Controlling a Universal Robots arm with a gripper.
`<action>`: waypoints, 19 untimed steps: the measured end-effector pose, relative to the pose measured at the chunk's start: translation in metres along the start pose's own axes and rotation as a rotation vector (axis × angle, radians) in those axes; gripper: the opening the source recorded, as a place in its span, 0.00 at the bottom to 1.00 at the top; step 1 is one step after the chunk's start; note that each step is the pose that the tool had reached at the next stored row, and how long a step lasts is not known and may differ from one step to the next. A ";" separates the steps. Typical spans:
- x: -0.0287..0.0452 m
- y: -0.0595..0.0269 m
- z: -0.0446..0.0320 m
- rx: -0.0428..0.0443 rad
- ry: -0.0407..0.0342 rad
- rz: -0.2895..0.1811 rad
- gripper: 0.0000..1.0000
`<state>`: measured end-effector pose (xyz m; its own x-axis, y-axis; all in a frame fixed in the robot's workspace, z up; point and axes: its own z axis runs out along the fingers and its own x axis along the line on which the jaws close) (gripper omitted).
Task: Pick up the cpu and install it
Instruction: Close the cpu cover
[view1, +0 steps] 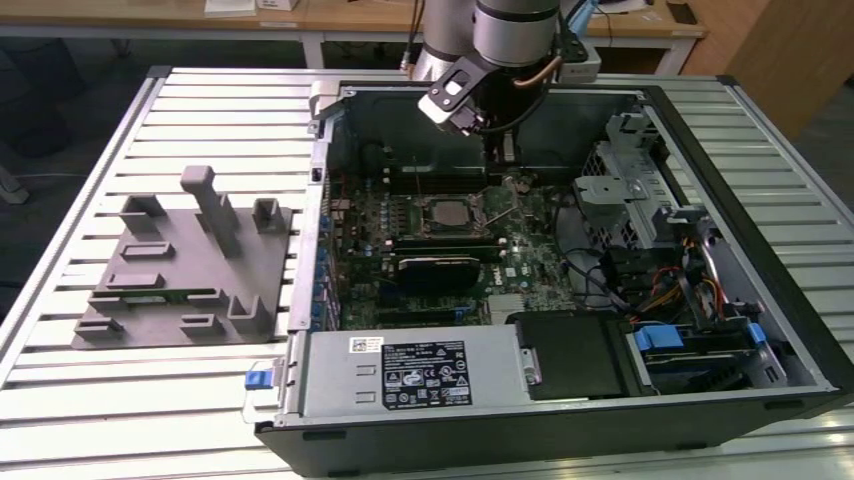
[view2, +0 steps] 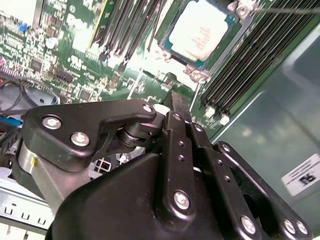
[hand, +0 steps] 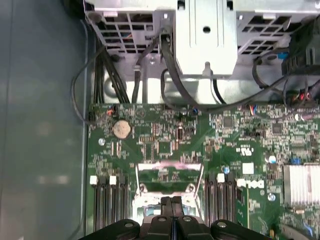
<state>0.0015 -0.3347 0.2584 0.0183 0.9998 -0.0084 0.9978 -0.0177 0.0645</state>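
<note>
An open computer case (view1: 534, 445) lies on a slatted table (view1: 200, 120), a fixture (view1: 174, 270) beside it on the exterior view's left; inside, the cpu (view2: 200, 27) sits mid-motherboard (view1: 527, 270) between memory slots (view2: 250, 55), the gripper (hand: 172, 202) just above.

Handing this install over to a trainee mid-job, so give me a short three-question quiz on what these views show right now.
1. True or false: the cpu sits in the motherboard socket.
2. Pick one: the hand is A) wide open, B) shut on the cpu, C) shut, holding nothing.
3. Fill in: in the exterior view, the grey parts fixture stands at the computer case's ____ (that view's left or right).
Key: 1 true; 2 C; 3 left.
</note>
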 end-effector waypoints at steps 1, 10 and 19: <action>0.0000 0.0023 0.0001 0.0000 0.0000 0.000 0.11; 0.0004 0.0220 0.0015 0.0000 0.0001 0.000 0.11; 0.0008 0.0426 0.0029 0.0001 0.0000 0.001 0.11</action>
<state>0.0442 -0.3346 0.2582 0.0188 0.9998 -0.0084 0.9978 -0.0183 0.0644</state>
